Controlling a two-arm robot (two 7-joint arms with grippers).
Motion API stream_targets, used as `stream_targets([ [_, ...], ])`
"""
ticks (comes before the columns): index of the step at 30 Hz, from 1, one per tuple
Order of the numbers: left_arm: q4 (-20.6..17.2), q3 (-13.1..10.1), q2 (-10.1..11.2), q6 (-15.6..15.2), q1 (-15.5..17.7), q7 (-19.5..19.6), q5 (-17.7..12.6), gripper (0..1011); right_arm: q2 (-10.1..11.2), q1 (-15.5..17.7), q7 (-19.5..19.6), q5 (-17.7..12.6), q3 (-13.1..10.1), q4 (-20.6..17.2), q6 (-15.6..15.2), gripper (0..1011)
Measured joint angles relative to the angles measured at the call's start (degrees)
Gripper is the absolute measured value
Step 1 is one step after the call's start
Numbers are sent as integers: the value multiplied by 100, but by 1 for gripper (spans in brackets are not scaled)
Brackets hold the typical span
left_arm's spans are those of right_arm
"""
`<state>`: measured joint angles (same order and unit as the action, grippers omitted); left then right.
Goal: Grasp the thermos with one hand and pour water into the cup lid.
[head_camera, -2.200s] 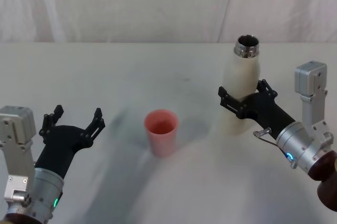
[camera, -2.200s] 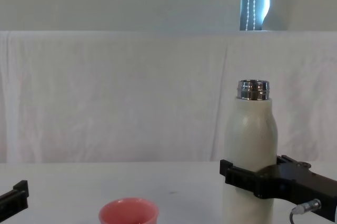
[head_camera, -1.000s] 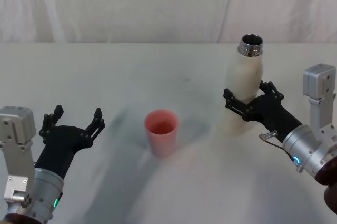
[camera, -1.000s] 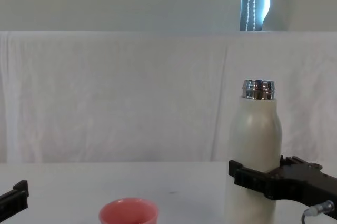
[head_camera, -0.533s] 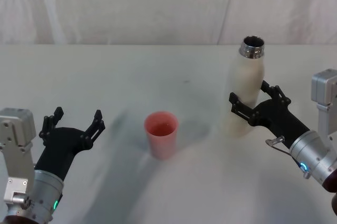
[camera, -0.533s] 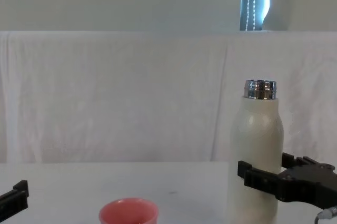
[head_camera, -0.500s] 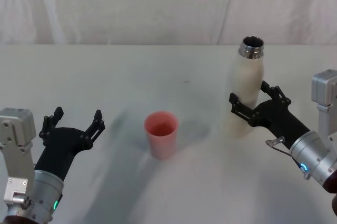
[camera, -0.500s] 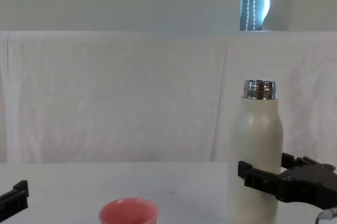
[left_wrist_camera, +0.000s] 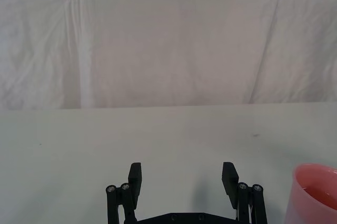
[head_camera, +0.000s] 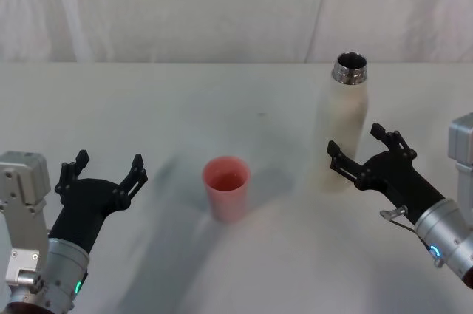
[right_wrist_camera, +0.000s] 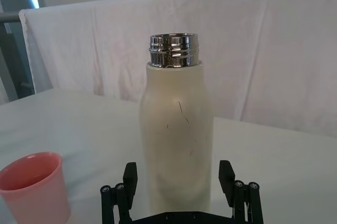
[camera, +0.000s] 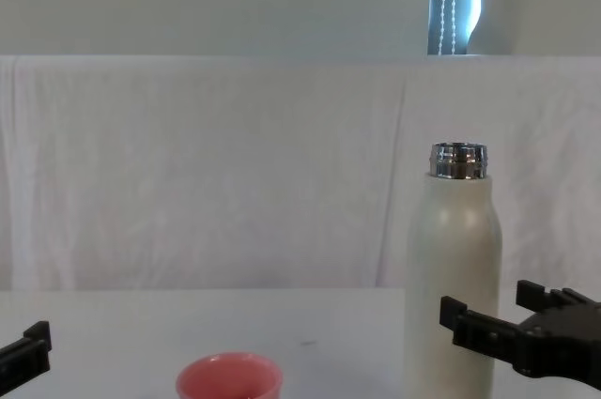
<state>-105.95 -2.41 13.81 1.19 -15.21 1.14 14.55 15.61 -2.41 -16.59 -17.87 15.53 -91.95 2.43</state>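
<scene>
The cream-white thermos [head_camera: 341,125] stands upright on the table at the right, its chrome neck open at the top. My right gripper [head_camera: 353,142] is open just on the near side of it. Its fingers are spread wider than the bottle [right_wrist_camera: 176,139] and do not touch it. The pink cup lid [head_camera: 226,187] stands upright near the table's middle, left of the thermos [camera: 453,286]. My left gripper [head_camera: 109,160] rests open at the near left, holding nothing, with the cup lid [left_wrist_camera: 313,195] off to one side of it.
The table [head_camera: 222,100] is covered with a white cloth, and a white cloth backdrop [head_camera: 185,4] hangs along its far edge. Bare cloth lies between the cup lid and each gripper.
My right gripper has opened, let go of the thermos and drawn back towards me. The thermos still stands straight on the table. The left arm has not moved.
</scene>
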Motion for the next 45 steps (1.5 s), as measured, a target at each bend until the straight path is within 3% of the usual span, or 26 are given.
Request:
stream_targets([
  [5, 0, 0, 0, 0, 0, 0, 0, 1001, 31, 197, 66, 15, -66, -159, 65, 1000],
  [16, 0, 0, 0, 0, 0, 0, 0, 1001, 10, 496, 401, 416, -244, -241, 260, 1000],
  [23, 0, 0, 0, 0, 0, 0, 0, 1001, -111, 651, 624, 714, -406, -242, 384, 1000],
  [31, 0, 0, 0, 0, 0, 0, 0, 1001, -283, 765, 700, 788, -587, -269, 429, 1000],
  [45, 0, 0, 0, 0, 0, 0, 0, 1001, -491, 801, 805, 1076, -635, -317, 376, 1000],
])
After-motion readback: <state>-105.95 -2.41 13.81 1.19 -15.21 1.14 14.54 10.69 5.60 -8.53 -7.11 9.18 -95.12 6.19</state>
